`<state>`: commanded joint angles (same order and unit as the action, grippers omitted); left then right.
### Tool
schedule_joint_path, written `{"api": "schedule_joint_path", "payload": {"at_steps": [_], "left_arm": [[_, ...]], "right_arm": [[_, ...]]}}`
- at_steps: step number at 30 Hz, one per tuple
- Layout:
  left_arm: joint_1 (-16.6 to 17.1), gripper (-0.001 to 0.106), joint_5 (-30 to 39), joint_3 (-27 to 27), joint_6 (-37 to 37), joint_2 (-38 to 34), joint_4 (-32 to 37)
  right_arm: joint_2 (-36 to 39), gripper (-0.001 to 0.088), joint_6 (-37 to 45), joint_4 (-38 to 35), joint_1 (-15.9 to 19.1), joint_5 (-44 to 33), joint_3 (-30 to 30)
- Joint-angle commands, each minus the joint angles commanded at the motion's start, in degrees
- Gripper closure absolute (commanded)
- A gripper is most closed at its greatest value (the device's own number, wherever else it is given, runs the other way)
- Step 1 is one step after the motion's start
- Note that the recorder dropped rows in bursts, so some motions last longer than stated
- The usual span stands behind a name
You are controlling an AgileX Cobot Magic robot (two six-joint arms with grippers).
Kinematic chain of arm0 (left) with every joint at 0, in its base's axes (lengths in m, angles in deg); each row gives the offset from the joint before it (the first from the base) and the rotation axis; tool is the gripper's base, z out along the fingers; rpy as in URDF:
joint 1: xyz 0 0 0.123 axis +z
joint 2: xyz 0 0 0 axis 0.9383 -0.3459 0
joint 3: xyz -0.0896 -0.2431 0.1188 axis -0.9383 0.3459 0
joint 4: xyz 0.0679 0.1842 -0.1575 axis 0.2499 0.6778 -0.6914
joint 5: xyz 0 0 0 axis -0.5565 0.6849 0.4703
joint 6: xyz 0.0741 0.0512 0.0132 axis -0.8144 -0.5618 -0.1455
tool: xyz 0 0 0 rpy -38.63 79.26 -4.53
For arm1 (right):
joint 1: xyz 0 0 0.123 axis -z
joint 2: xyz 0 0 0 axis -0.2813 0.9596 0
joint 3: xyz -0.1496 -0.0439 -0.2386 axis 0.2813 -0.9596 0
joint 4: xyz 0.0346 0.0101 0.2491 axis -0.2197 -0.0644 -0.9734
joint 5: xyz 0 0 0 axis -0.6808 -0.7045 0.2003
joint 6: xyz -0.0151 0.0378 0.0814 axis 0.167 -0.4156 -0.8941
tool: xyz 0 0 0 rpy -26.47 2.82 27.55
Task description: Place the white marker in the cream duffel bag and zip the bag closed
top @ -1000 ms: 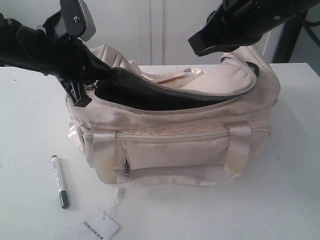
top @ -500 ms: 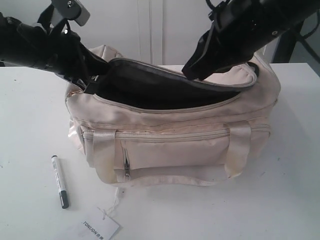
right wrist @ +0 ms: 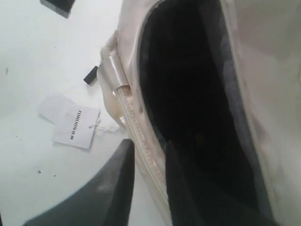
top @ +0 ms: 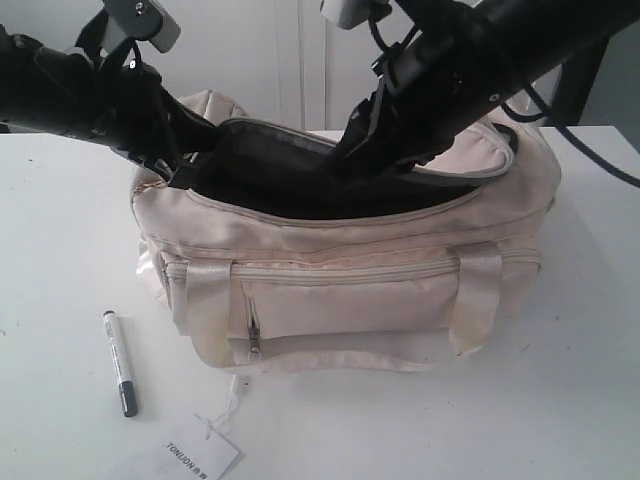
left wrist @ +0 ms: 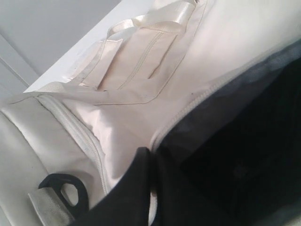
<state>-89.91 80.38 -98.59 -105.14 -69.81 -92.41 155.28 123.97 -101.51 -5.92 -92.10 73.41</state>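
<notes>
The cream duffel bag [top: 350, 290] stands on the table with its top flap unzipped and the dark lining showing. My left gripper [top: 170, 168] is at the bag's left end, shut on the zipper edge [left wrist: 188, 106] and holding it up; the left wrist view shows the fingers [left wrist: 134, 188] pinching that edge. My right gripper [top: 345, 160] hangs over the middle of the opening. Its fingers [right wrist: 117, 183] stand apart, with the bag's front rim [right wrist: 129, 117] showing between them. The white marker [top: 120, 362] lies on the table, left of and in front of the bag, held by nothing.
A white paper tag [top: 198, 455] printed "TONLION" lies on the table near the front edge, tied to the bag by a thread; it also shows in the right wrist view as the tag [right wrist: 73, 125]. White cabinet doors [top: 300, 60] stand behind the table.
My right arm has swung left and down from above the bag's right end to its opening, and its jaws have parted. The left gripper has raised the flap edge, widening the mouth.
</notes>
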Motion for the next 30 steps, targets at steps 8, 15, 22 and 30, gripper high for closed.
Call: {"api": "schedule_joint_path", "payload": {"at_steps": [8, 15, 22, 30], "left_arm": [[0.0, 0.105, 0.0, 0.0, 0.0, 0.0, 0.0], [0.0, 0.105, 0.01, 0.0, -0.14, 0.0, 0.0], [0.0, 0.105, 0.01, 0.0, -0.14, 0.0, 0.0], [0.0, 0.105, 0.01, 0.0, -0.14, 0.0, 0.0]], "right_arm": [[0.49, 0.0498, 0.32, -0.87, -1.28, 1.98, 0.0], [0.74, 0.0474, 4.08, 3.99, -5.09, 4.2, -0.23], [0.74, 0.0473, 4.67, 10.41, -8.94, 14.12, -5.76], [0.74, 0.0473, 5.86, 12.99, -12.88, 23.44, -10.05]]}}
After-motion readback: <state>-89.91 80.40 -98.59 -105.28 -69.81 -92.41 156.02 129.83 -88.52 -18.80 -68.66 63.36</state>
